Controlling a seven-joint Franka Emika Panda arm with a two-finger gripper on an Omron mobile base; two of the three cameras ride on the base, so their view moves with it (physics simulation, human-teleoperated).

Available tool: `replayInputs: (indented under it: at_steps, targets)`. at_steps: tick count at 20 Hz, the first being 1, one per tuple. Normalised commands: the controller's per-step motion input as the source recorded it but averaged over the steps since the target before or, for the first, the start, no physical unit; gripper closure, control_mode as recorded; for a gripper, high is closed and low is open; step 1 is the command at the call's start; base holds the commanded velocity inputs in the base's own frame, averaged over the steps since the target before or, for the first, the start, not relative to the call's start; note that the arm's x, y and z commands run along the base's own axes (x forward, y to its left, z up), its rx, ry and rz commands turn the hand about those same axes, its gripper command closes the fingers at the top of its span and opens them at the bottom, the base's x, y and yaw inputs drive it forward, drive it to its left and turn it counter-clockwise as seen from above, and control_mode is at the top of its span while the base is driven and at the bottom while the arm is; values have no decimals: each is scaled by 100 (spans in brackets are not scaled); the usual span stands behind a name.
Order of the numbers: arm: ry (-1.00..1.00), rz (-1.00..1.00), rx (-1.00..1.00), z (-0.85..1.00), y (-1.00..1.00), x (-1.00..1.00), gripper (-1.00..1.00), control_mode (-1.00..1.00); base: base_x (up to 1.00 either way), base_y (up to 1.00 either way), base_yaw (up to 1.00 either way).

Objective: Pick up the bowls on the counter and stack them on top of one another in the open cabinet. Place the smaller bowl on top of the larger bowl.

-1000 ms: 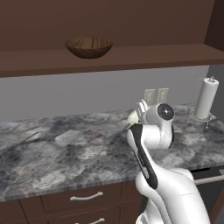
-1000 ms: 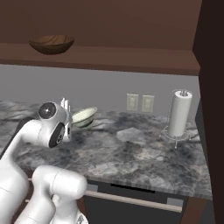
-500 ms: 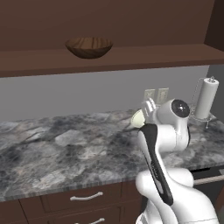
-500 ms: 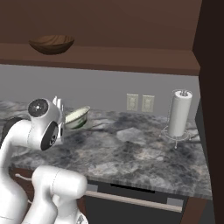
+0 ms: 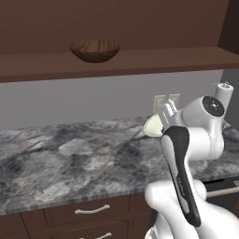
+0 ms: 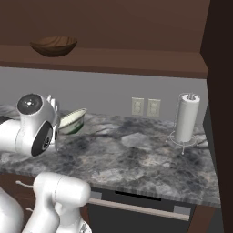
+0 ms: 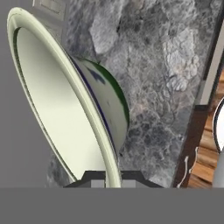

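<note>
Far left & high: larger bowl sits upright on the shelf of the open cabinet, nothing in it yet. Below, counter runs across w/ no bowl left on it. Moving right: smaller bowl is off the stone, tipped on edge, rim pinched by the gripper; in the hand view the rim runs down between the fingertips, jaws closed on it. Key relation: wooden bowl lies up and to the left of the gripper, well apart, above wrist level. Next move, prob., calls for a lift past the shelf edge, then leftward, levelling the cream bowl before lowering it in. Far right: paper towel holder, clear of that path.
</note>
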Motion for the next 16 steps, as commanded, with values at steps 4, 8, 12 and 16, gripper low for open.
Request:
replayInputs:
  at_steps: [4, 8, 12, 16]
  targets:
    - [1, 3, 0, 34, 1, -60, 100, -100, 0, 0, 0]
    - [0, 4, 1, 42, 0, -58, 100, -100, 0, 0, 0]
    - [1, 6, 3, 47, 0, -49, 100, -100, 0, 0, 0]
    - [0, 7, 3, 56, 0, -37, 100, -100, 0, 0, 0]
